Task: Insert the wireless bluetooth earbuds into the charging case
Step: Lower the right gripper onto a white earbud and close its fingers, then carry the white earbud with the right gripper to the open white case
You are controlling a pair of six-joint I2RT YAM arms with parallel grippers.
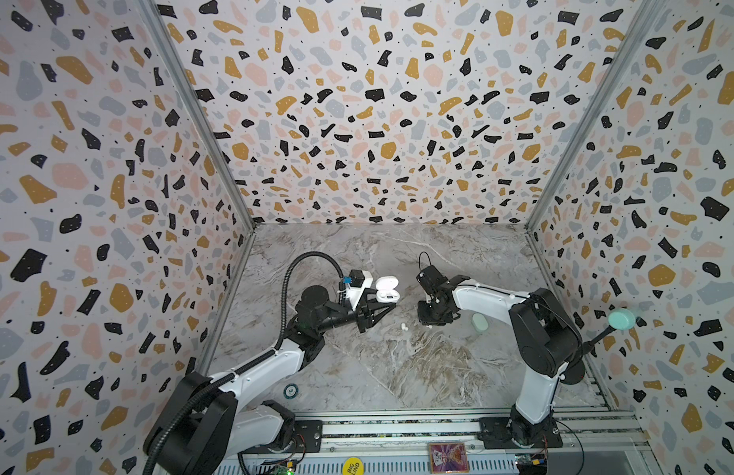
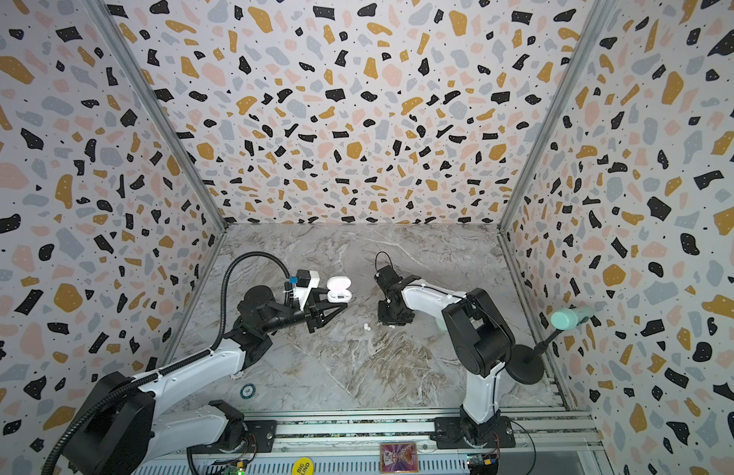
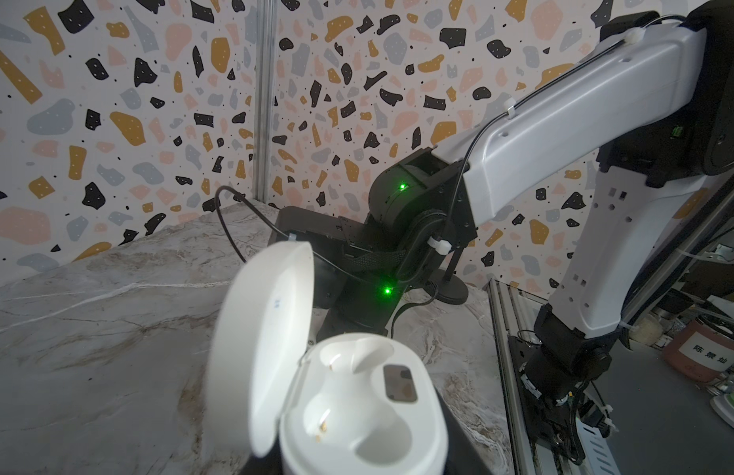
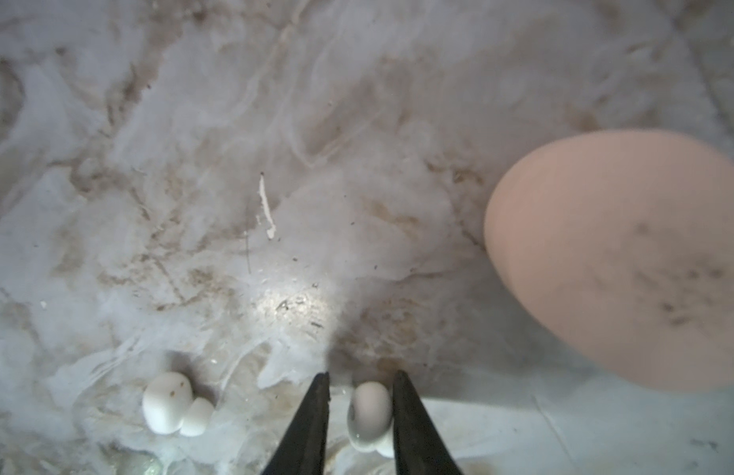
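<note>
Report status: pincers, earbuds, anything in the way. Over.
Left pincer shut on open white case, sockets empty. Right pincer straddles one white earbud, not clamped. Pink case nearby, clear of the jaws.

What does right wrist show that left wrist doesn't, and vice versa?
Only right wrist: the right hand straddling one white earbud, a second earbud lying loose, a blurred pink case. Only left wrist: the white charging case, lid open, both wells empty, plus the right arm. Both: the marble tabletop.
</note>
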